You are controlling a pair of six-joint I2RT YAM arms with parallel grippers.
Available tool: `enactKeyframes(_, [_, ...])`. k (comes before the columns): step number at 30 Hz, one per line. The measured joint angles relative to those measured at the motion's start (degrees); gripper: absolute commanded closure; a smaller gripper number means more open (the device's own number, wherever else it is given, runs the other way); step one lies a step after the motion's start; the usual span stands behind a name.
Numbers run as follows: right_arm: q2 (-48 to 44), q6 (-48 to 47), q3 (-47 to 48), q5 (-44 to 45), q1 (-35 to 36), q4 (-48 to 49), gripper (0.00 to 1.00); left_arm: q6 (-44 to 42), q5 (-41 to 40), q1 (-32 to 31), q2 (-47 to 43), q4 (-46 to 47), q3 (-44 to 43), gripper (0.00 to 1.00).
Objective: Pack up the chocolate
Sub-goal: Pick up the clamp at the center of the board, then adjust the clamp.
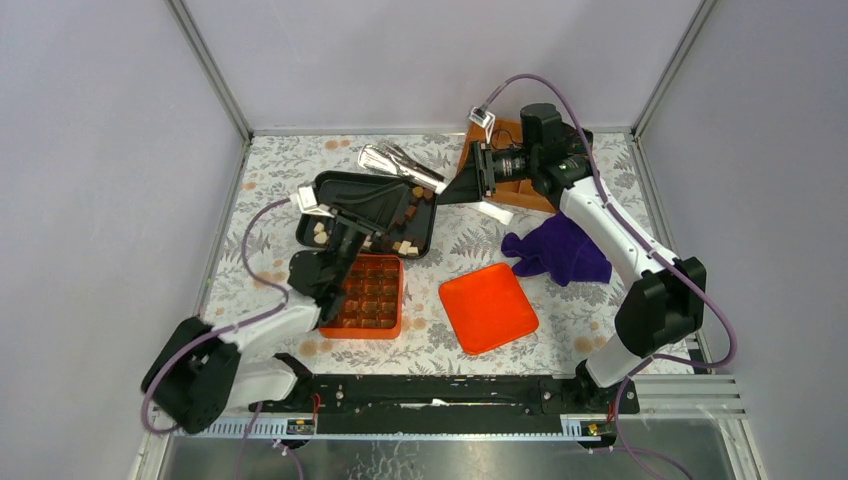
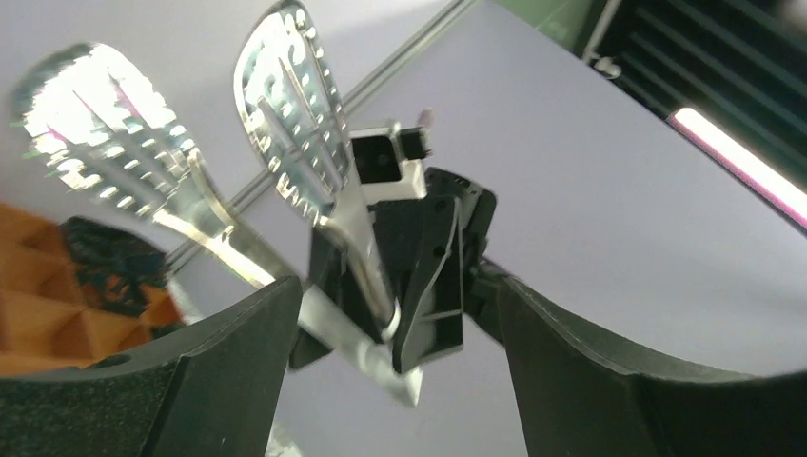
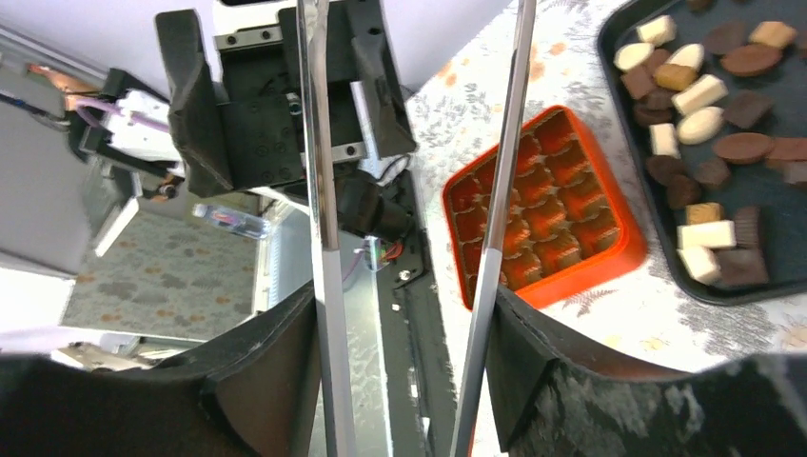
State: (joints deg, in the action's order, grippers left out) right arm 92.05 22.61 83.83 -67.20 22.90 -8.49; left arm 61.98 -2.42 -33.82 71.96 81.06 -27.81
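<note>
Tongs [image 2: 285,95] tight in right gripper [image 3: 402,295] (heads spread); left gripper [image 2: 395,286] agape above chocolate [image 3: 699,95].

No legible text or labels anywhere.

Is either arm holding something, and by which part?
The right arm's fingers clamp the metal tongs by their two arms, back from the slotted tips. The left arm's fingers are apart, holding nothing.
</note>
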Motion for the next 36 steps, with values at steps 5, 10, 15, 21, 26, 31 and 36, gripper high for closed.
enactKeyframes(5, [1.1, -12.1, 5.4, 6.6, -1.0, -12.2, 0.38, -5.3, -0.2, 0.5, -17.7, -22.3, 5.8, 0.17])
enactKeyframes(10, [2.6, -24.6, 8.1, 16.1, -1.3, -21.6, 0.41, -13.9, -4.2, 0.5, -35.8, -50.9, 3.5, 0.18])
enactKeyframes(15, [6.6, -35.2, 9.2, 25.8, -1.0, -29.0, 0.41, -22.8, -11.3, 0.6, -42.4, -75.6, -4.8, 0.17])
enactKeyframes(21, [12.2, -43.4, 11.9, 35.2, 0.7, -34.6, 0.43, -30.7, -17.2, 0.9, -38.0, -94.9, -13.9, 0.11])
enactKeyframes(26, [16.2, -46.9, 14.9, 39.4, 1.9, -36.9, 0.44, -35.6, -18.0, 3.4, -31.3, -105.2, -18.8, 0.09])
enactKeyframes(31, [20.3, -49.1, 17.9, 42.6, 3.4, -38.9, 0.47, -39.8, -13.4, 11.4, -28.9, -109.9, -18.7, 0.09])
enactKeyframes(36, [23.8, -50.3, 20.0, 44.2, 4.6, -40.2, 0.48, -42.3, -6.3, 21.1, -28.7, -110.1, -16.0, 0.10])
